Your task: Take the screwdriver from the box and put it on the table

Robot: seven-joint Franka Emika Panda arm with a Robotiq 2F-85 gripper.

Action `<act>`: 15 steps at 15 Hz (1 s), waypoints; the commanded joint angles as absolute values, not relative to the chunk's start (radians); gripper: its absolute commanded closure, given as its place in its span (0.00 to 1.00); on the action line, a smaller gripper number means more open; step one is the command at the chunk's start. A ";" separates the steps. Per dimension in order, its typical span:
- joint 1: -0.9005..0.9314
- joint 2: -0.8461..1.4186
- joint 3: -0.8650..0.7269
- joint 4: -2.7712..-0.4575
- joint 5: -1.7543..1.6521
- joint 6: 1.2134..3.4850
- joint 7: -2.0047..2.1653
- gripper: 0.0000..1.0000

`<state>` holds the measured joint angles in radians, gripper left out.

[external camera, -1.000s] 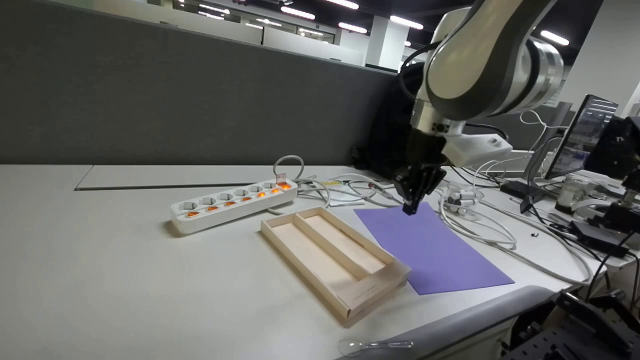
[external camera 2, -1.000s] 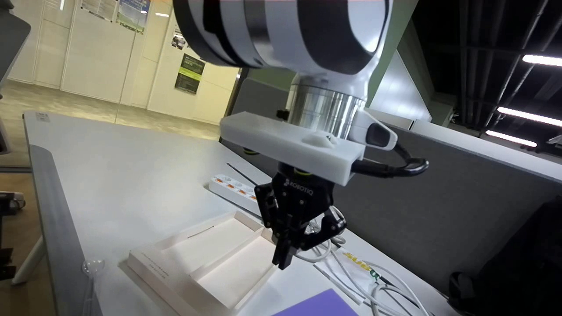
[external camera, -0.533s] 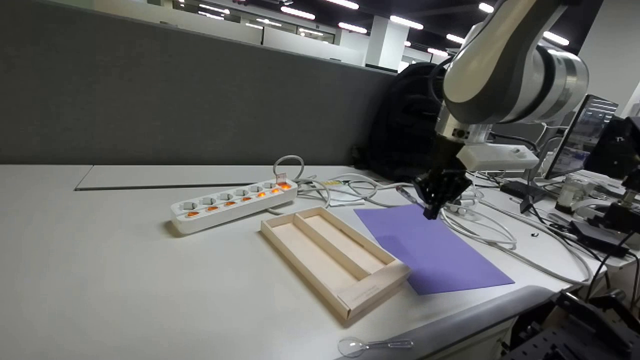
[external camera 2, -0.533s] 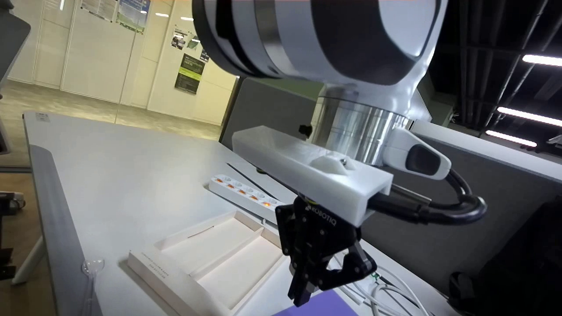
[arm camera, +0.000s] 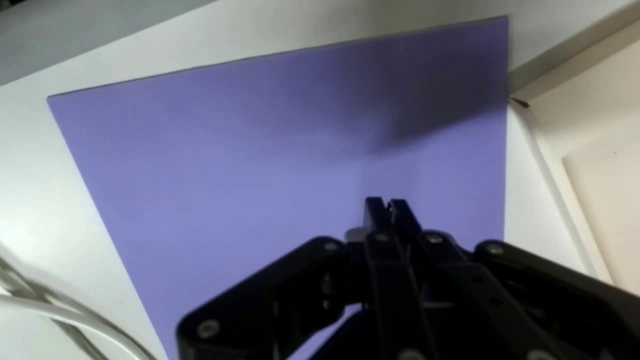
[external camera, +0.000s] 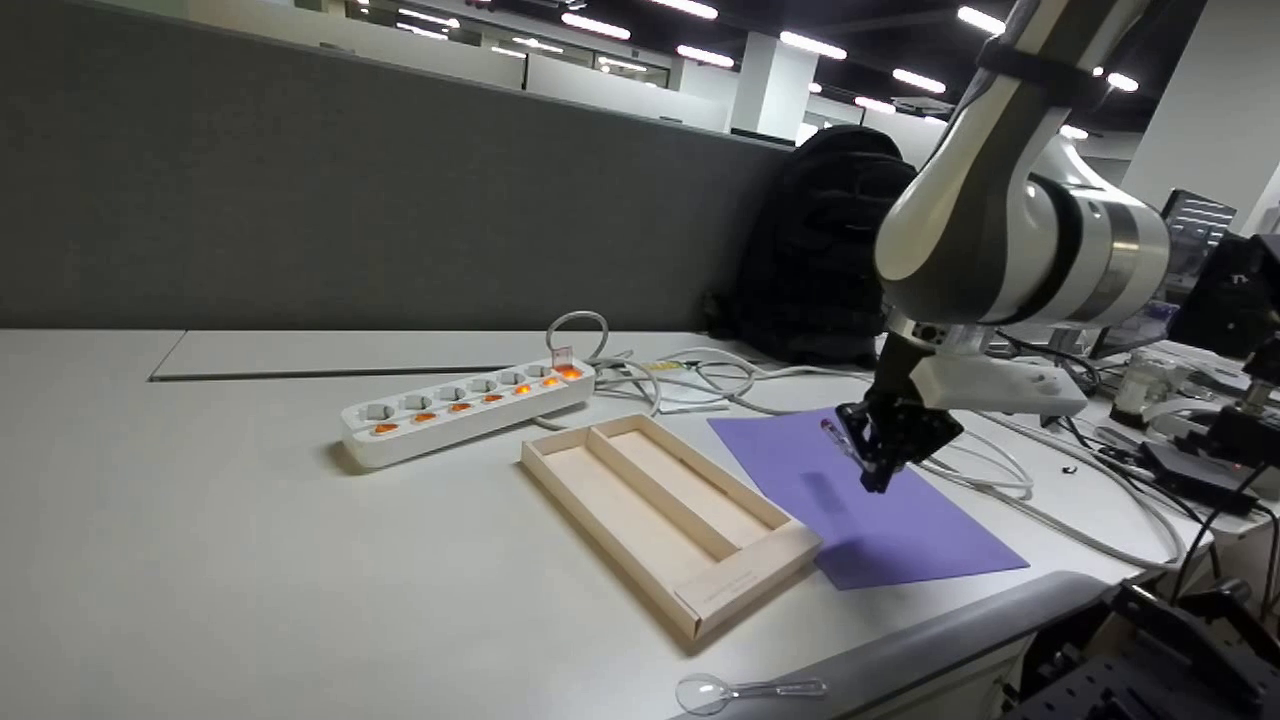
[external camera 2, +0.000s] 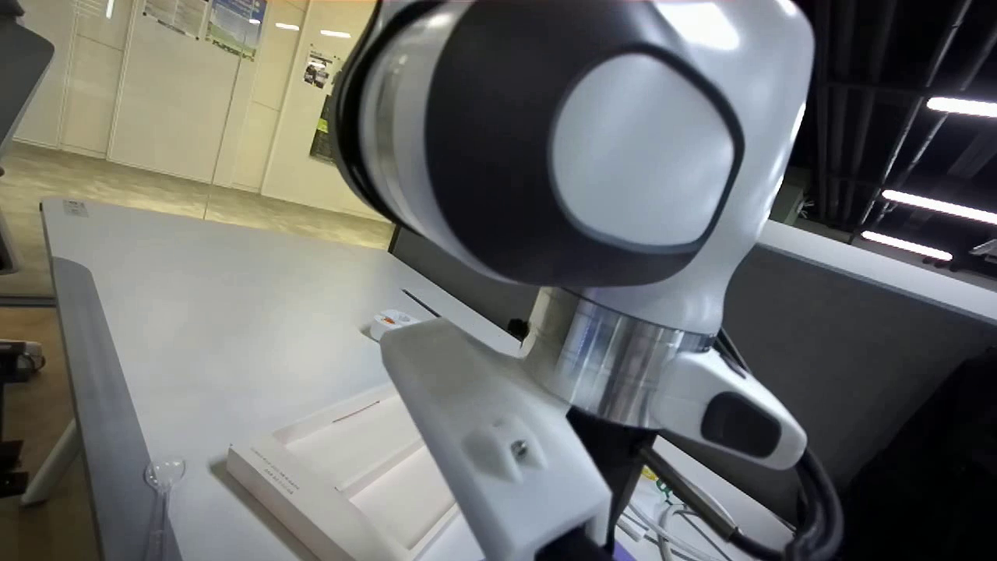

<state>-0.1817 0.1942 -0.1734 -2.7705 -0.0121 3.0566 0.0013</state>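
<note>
Above the purple sheet [arm camera: 225, 165], the hand [arm camera: 387, 204] is closed and empty in an exterior view, with the box [external camera: 662, 490] at nine o'clock. For a good placing, I would lower a screwdriver slowly and release only at contact, so it cannot roll on the worktop [external camera: 250, 530]. Compared with half a second ago, the hand is lower.

Box [external camera: 664, 490] between power strip [external camera: 468, 415] and sheet [external camera: 890, 530]
</note>
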 commanded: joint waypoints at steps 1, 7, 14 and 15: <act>-0.267 0.259 -0.069 -2.754 0.100 3.075 -0.013 0.99; -0.397 0.328 0.066 -2.722 0.192 3.066 -0.043 0.99; -0.451 0.369 0.093 -2.696 0.198 3.058 -0.053 0.62; -0.454 0.372 0.093 -2.694 0.197 3.057 -0.054 0.56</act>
<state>-0.4337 0.3569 0.0797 -2.7155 0.1792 3.0677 -0.0402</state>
